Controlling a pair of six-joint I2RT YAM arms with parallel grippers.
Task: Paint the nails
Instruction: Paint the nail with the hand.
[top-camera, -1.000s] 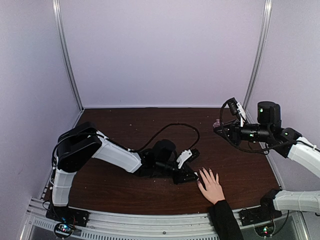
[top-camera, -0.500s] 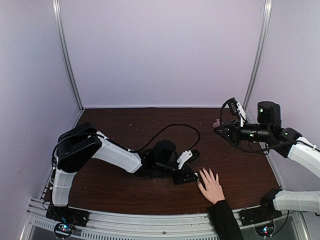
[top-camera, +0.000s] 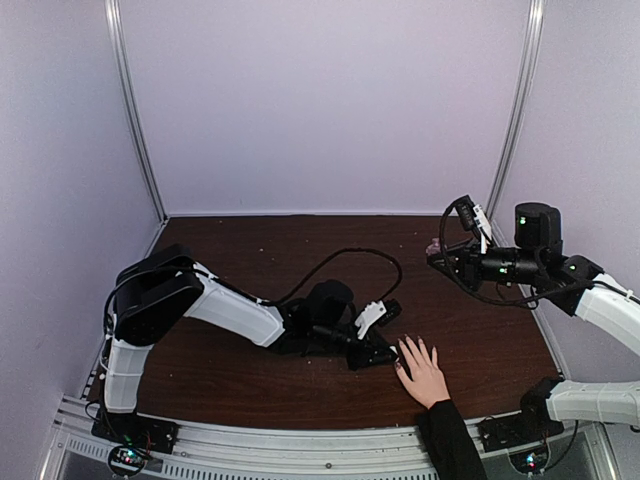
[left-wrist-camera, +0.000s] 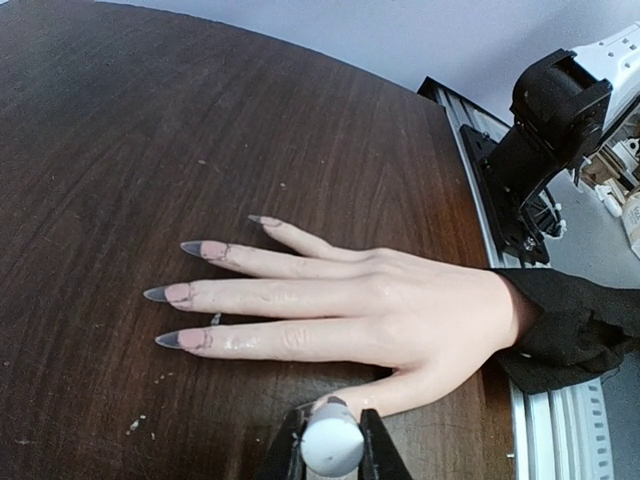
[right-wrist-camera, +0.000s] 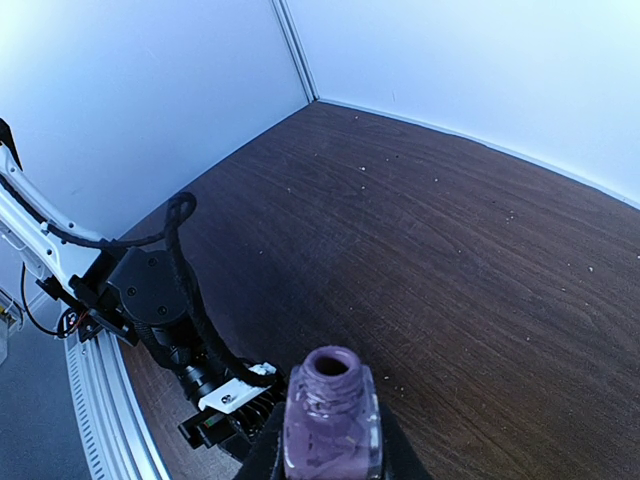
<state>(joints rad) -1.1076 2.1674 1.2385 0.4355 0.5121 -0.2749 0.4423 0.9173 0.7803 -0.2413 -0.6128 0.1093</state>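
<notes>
A human hand (top-camera: 424, 375) (left-wrist-camera: 400, 310) is laid palm down on the dark wooden tabletop (top-camera: 250, 260) (left-wrist-camera: 150, 130) (right-wrist-camera: 480, 260), close to the near edge and right of the middle, with its fingers spread and pointed away from the black sleeve (top-camera: 448, 440) (left-wrist-camera: 570, 325) at its wrist. The nails (left-wrist-camera: 178, 339) are seen most clearly in the left wrist view: they are long and pointed, pink at the base and grey at the tips on the four fingers. In the top view they are too small to be made out.

The left arm is stretched low across the tabletop, and the left hand (top-camera: 385, 352) (left-wrist-camera: 332, 445) is brought right up to the thumb side of the human hand. Its two fingers are clamped on a small round pale cap (left-wrist-camera: 332, 443), just behind which the thumb tip is seen. Whether a brush is touching the thumb cannot be told.

The right hand (top-camera: 437, 255) (right-wrist-camera: 330, 440) is held up above the right side of the tabletop, well apart from the human hand. It is closed on a small bottle (top-camera: 433, 247) (right-wrist-camera: 330, 415), which is kept upright with its neck open and purple colour showing through the glass.

A black cable (top-camera: 350, 255) is looped over the tabletop behind the left arm.
</notes>
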